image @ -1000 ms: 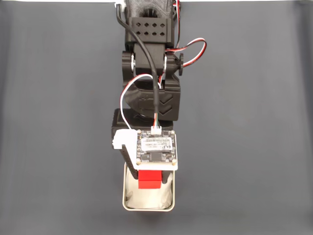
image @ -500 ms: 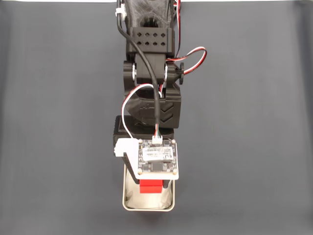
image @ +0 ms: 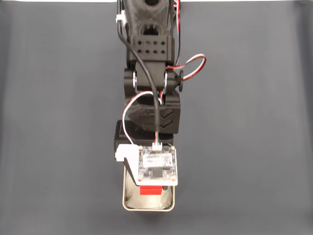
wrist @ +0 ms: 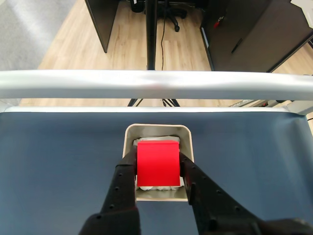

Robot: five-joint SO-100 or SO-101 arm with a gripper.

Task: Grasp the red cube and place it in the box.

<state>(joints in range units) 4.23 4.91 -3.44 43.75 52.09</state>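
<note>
From the fixed view, the arm reaches over the box [image: 128, 205], the red cube [image: 150, 190] peeking out beneath. In the wrist view, the gripper [wrist: 157, 168] clamps the red cube above the box [wrist: 186, 134] lining; next, I'd say, release

Fixed view straight down; wrist view close, forward; both share box [image: 147, 206].

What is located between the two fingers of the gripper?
In the wrist view, the red cube sits between the gripper fingers, directly over the box.
</note>
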